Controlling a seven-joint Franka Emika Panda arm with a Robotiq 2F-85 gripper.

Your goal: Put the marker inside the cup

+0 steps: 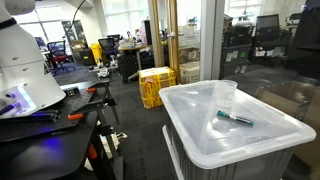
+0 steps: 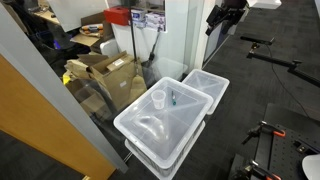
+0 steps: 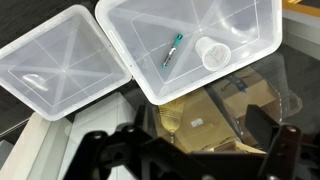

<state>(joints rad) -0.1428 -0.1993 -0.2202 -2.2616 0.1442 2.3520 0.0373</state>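
The marker (image 3: 173,50), dark with a teal section, lies flat on the recessed lid of a translucent white bin (image 3: 250,25). It also shows in both exterior views (image 1: 236,119) (image 2: 172,98). The clear cup (image 3: 213,53) stands upright on the same lid, right beside the marker, and shows in both exterior views (image 1: 227,97) (image 2: 158,99). The cup looks empty. My gripper (image 3: 190,150) is open and empty, its dark fingers spread wide at the bottom of the wrist view. It hangs high above and well away from the bin in an exterior view (image 2: 226,16).
A second lidded white bin (image 3: 60,50) stands against the first, also in an exterior view (image 2: 212,84). Cardboard boxes (image 2: 110,70) sit behind a glass panel beside the bins. Yellow crates (image 1: 155,85) stand on the floor. A dark bench with tools (image 1: 60,118) is beside the robot base.
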